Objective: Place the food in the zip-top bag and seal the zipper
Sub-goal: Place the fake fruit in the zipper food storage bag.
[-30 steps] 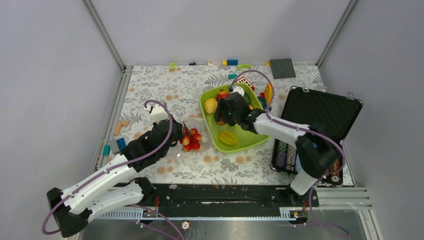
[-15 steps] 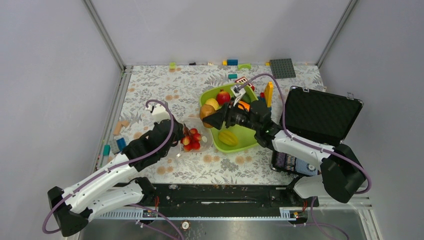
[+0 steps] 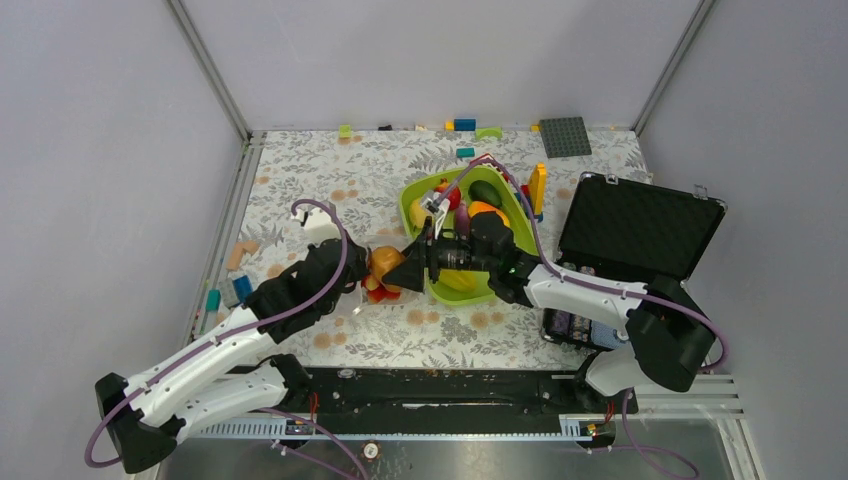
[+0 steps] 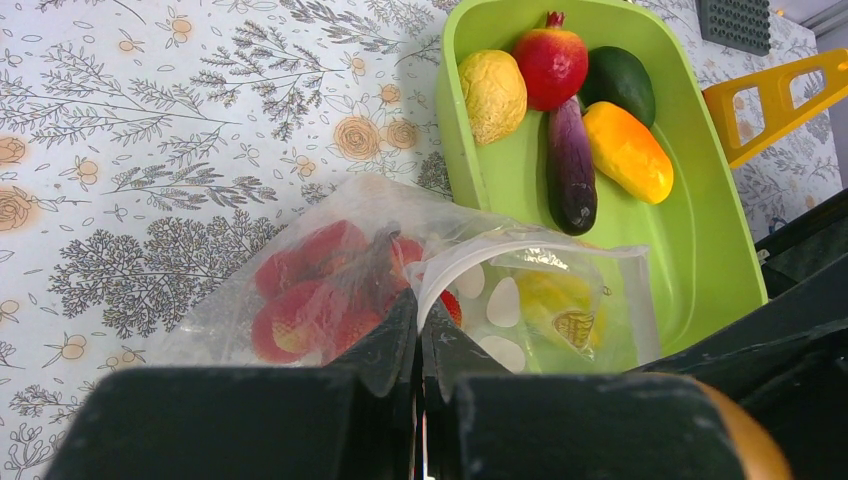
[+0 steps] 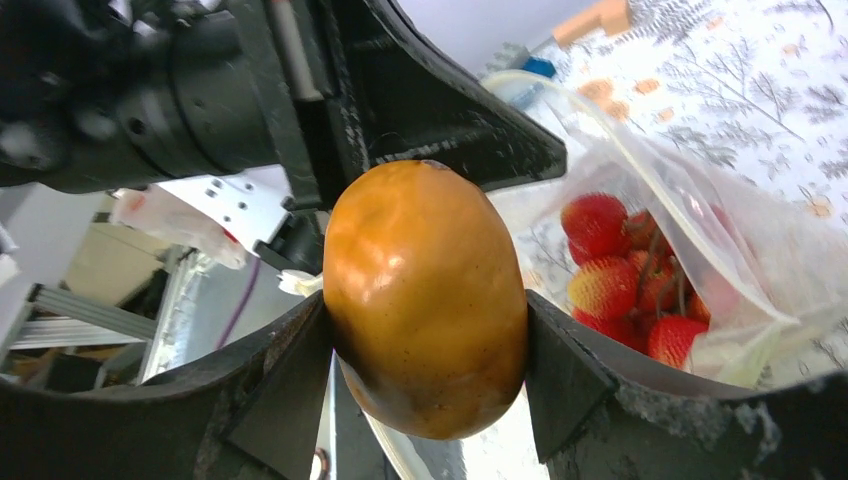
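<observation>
My left gripper (image 4: 420, 315) is shut on the zipper strip (image 4: 500, 250) at the mouth of the clear dotted zip-top bag (image 4: 400, 290) and holds it open. A red lychee bunch (image 4: 310, 300) lies inside the bag. My right gripper (image 5: 425, 330) is shut on an orange-brown fruit (image 5: 425, 295) and holds it at the bag's mouth, next to the left gripper (image 3: 355, 270). In the top view the orange-brown fruit (image 3: 383, 262) is just above the lychees (image 3: 380, 292). A lemon (image 4: 492, 95), red pomegranate (image 4: 550, 62) and eggplant (image 4: 570, 170) lie in the lime-green tray (image 4: 700, 250). A starfruit (image 3: 455, 282) lies at the tray's near end.
A dark green fruit (image 4: 620, 82) and an orange-yellow fruit (image 4: 625, 150) also lie in the tray. An open black case (image 3: 640, 235) stands right of it. A yellow block piece (image 3: 538, 188), a grey baseplate (image 3: 565, 137) and loose blocks (image 3: 240, 288) lie about.
My right arm has lifted the orange-brown fruit out of the tray and carried it left to the bag's mouth. The left gripper has held the bag still.
</observation>
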`<state>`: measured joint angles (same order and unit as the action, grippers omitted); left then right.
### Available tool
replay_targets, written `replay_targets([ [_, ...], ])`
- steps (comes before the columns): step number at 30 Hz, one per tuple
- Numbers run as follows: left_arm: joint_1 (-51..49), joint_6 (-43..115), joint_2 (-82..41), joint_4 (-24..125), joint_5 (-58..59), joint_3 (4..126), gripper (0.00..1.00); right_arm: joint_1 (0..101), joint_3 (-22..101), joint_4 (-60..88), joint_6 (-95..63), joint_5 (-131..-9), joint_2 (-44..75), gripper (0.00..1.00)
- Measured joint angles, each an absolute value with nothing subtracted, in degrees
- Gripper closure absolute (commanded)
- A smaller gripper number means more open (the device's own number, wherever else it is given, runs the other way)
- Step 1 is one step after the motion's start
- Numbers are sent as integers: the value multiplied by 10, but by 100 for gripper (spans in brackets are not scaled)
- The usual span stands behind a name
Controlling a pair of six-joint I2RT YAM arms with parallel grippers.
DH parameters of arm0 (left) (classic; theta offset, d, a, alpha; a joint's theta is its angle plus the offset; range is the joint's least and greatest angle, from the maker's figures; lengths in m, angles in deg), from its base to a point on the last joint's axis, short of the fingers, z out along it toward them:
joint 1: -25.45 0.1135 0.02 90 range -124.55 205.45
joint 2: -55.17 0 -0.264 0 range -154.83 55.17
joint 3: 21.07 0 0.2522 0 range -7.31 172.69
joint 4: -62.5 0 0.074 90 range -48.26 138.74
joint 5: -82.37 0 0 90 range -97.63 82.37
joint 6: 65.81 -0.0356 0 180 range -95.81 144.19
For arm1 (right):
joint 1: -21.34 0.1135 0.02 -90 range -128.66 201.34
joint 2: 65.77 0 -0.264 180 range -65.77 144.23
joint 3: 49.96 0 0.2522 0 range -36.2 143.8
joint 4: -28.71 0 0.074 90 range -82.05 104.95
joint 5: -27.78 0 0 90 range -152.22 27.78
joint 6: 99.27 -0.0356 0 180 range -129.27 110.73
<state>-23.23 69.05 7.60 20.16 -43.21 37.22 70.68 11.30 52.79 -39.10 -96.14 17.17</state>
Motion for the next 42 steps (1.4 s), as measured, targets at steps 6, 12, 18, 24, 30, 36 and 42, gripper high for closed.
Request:
replay_targets([
  [6,-232,691,79,202,-432,372,100,732,126,420,-330,-880,166,66],
  [12,-232,690,79,202,-432,372,100,761,154,326,-283,-795,166,57],
  [18,-232,690,79,202,-429,372,100,775,182,263,-259,-724,166,37],
  [24,-232,687,79,202,-425,372,100,781,193,233,-250,-700,169,14],
  [30,-232,685,79,202,-423,372,100,783,194,229,-247,-693,169,0],
  [36,-232,683,79,202,-422,372,100,783,195,229,-247,-693,168,0],
  [42,-232,682,82,202,-423,372,100,783,193,230,-247,-693,147,0],
])
